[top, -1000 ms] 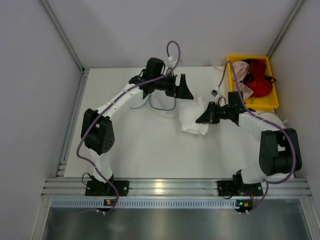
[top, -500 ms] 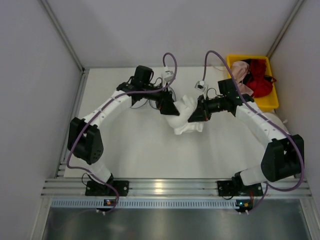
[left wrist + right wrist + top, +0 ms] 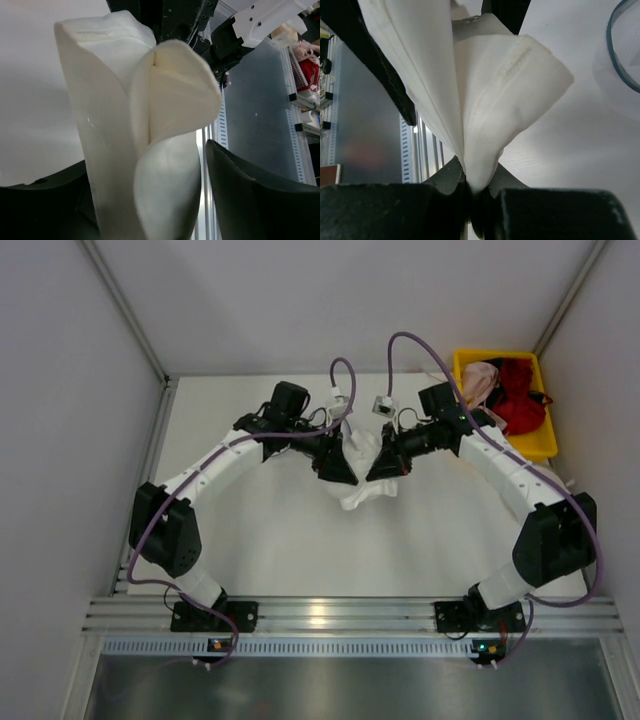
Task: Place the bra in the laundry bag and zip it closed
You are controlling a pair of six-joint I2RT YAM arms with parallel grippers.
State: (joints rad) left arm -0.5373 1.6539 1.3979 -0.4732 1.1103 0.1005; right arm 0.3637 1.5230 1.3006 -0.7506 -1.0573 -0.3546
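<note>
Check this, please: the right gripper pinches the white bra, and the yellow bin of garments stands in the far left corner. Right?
No: the yellow bin stands in the far right corner, as the top external view shows. The right gripper does pinch the white bra.

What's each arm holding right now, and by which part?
The right gripper pinches the bra by a bunched fabric edge. The left gripper straddles it, jaws not clamped.
</note>
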